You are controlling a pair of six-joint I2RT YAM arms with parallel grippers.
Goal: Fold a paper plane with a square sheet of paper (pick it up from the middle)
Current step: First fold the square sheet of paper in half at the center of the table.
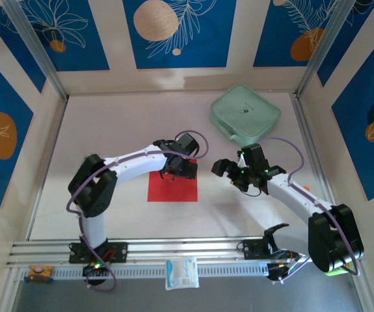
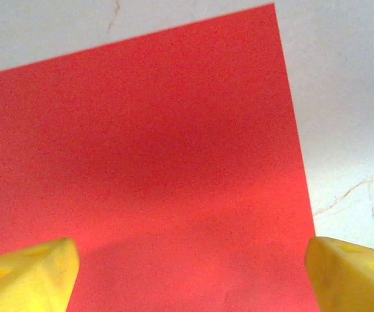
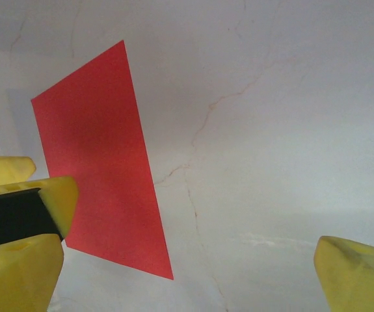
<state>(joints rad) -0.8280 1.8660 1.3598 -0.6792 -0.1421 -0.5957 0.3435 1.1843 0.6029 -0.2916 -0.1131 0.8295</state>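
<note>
left arm: elbow bent out to the left, forearm reaching right, wrist tipped down.
left hand [image 1: 173, 170]: over the far edge of the red sheet [image 1: 173, 190], released, yellow fingers [image 2: 27, 276] spread wide, low over the paper.
red sheet: flat and unfolded on the table [image 1: 108, 130], at its centre.
right hand [image 1: 229, 172]: just right of the sheet, apart from it, released, fingers wide, pointing left.
green case [image 1: 245, 116]: far right, well apart.

sheet [image 2: 147, 149]: plain red | case [image 1: 245, 116]: mint-green | tabletop [image 3: 271, 130]: white, veined
</note>
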